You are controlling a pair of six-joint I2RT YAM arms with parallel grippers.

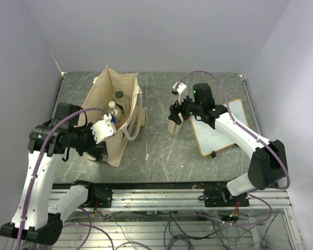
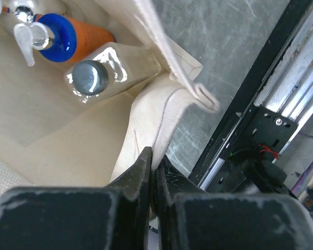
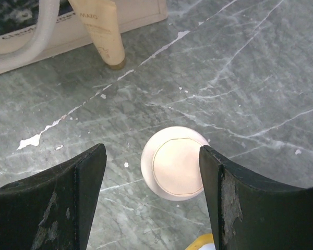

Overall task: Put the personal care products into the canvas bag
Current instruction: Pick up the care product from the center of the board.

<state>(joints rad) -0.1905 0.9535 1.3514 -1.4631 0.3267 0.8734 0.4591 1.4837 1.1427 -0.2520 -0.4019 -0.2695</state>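
Observation:
The canvas bag [image 1: 115, 117] stands open at the left of the table. My left gripper [image 1: 105, 130] is at its near rim, and in the left wrist view it [image 2: 154, 156] is shut on the folded cloth edge [image 2: 167, 112]. Inside the bag lie a blue-and-orange bottle [image 2: 68, 36] with a white pump and a clear bottle [image 2: 112, 67] with a dark cap. A cream wide-lidded bottle [image 1: 173, 126] stands upright on the table right of the bag. My right gripper [image 3: 151, 151] hangs open directly above its lid [image 3: 177, 162], one finger on each side and neither touching it.
A wood-framed whiteboard [image 1: 219, 125] lies flat at the right, under the right arm. The bag's printed side and a strap handle [image 3: 34, 36] show at the top of the right wrist view. The metal rail [image 2: 281, 99] runs along the table's near edge.

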